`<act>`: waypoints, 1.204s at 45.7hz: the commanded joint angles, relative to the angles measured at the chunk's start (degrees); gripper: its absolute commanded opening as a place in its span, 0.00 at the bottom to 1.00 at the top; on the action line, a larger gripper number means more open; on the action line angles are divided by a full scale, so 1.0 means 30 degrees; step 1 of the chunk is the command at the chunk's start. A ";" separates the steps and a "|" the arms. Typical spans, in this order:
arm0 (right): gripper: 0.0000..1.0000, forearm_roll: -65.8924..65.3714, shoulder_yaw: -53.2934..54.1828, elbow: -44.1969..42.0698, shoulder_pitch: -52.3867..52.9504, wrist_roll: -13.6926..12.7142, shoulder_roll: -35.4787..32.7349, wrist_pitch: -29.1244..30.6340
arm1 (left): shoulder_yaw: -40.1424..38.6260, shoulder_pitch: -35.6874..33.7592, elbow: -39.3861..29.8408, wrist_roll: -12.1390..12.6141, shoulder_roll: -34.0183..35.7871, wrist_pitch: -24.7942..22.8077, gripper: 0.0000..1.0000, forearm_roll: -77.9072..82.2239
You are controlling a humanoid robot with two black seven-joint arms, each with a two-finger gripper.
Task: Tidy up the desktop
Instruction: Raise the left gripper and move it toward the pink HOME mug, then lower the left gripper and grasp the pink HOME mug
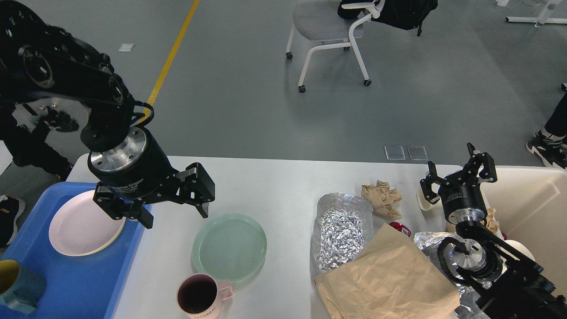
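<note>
The white desktop (274, 181) carries a pale green plate (229, 247), a pink mug (199, 296), a crumpled foil sheet (341, 230), a brown paper bag (390, 279) and a crumpled brown paper wad (381, 199). My left gripper (175, 215) is open and empty. It hangs well above the table between the blue tray (88, 283) and the green plate, at the plate's upper left. My right gripper (456, 170) is open and empty, raised at the table's right end beside the cream bin (536, 208).
The blue tray holds a pink plate (84, 228) and a teal mug (17, 283). A small red item (401, 229) and a white cup (421, 200) lie by the right arm. An office chair (328, 26) stands on the floor beyond the table.
</note>
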 commanded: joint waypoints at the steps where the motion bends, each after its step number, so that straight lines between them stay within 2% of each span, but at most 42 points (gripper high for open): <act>1: 1.00 0.0001 0.0000 -0.0005 0.0001 0.0008 -0.0011 0.0000 | -0.0444 0.2891 0.0196 0.0194 0.1099 0.1844 0.93 0.1470; 7: 1.00 0.0001 0.0000 -0.0005 0.0001 0.0008 -0.0011 0.0000 | -0.1849 0.6731 0.0459 0.0253 0.1598 0.4834 0.93 0.3405; 16: 1.00 0.0001 0.0000 -0.0005 0.0001 0.0008 -0.0011 0.0000 | -0.3111 1.0335 0.1279 0.0253 0.1745 0.6887 0.93 0.5191; 34: 1.00 0.0001 0.0000 -0.0005 0.0001 -0.0021 0.0018 0.0000 | -0.3169 1.3590 0.3155 0.0253 0.1481 0.8381 0.93 0.7654; 47: 1.00 0.0001 0.0000 -0.0005 0.0001 0.0008 0.0018 0.0000 | -0.3755 1.5522 0.4209 0.0253 0.0106 0.9993 0.93 0.7684; 55: 1.00 0.0001 0.0000 -0.0005 0.0001 0.0008 0.0018 0.0000 | -0.3580 1.5905 0.4561 0.0253 -0.0071 1.0111 0.93 0.7684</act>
